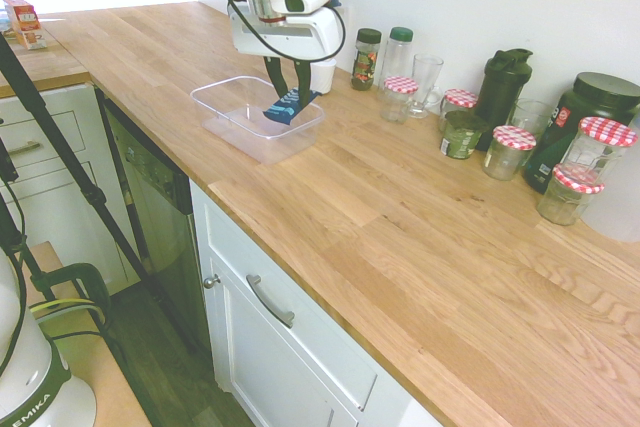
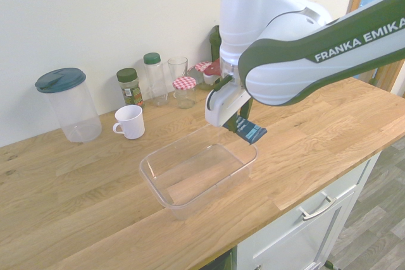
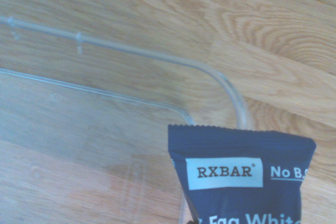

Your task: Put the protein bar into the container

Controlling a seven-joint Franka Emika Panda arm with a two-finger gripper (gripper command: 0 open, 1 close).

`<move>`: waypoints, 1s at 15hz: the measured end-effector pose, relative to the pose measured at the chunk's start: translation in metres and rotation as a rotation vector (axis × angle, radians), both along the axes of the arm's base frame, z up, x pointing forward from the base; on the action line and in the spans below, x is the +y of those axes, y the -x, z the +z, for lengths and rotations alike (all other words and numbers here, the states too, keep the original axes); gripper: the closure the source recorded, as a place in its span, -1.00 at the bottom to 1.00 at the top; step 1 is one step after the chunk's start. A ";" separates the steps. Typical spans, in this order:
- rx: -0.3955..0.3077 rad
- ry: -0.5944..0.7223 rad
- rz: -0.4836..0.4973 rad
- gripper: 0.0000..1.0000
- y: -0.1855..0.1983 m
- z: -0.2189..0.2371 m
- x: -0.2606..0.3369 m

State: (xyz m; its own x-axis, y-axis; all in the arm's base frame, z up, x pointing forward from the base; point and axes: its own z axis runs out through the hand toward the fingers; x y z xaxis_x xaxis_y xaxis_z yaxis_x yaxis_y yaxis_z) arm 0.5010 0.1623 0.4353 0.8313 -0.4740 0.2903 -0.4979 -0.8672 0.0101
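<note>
My gripper [image 1: 288, 90] is shut on the protein bar [image 1: 289, 105], a dark-blue wrapper with white print. The bar [image 2: 250, 132] hangs tilted from the fingers, just above the rim at one corner of the container. The container [image 1: 225, 97] is a clear shallow plastic tub on the wooden counter, and it holds nothing. In the second exterior view the tub [image 2: 166, 158] lies in front of and below the arm. The wrist view shows the bar [image 3: 239, 179] reading RXBAR over the tub's rounded corner [image 3: 220, 80].
Along the wall stand spice jars [image 1: 367, 57], a glass [image 1: 425, 82], jars with red-checked lids [image 1: 513, 150], a dark shaker bottle [image 1: 502, 87] and a dark tub [image 1: 583, 122]. A white mug [image 2: 130, 121] and a lidded clear pitcher [image 2: 68, 104] stand behind the container.
</note>
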 end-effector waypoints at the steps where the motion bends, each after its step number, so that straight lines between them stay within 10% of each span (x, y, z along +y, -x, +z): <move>1: -0.002 0.005 0.001 1.00 -0.001 -0.003 0.010; 15: 0.029 0.025 0.006 1.00 -0.069 -0.039 0.111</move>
State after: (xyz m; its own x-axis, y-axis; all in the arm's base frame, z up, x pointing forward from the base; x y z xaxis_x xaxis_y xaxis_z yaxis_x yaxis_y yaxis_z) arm 0.5704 0.2737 0.3968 0.8421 -0.4620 0.2781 -0.4921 -0.8693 0.0458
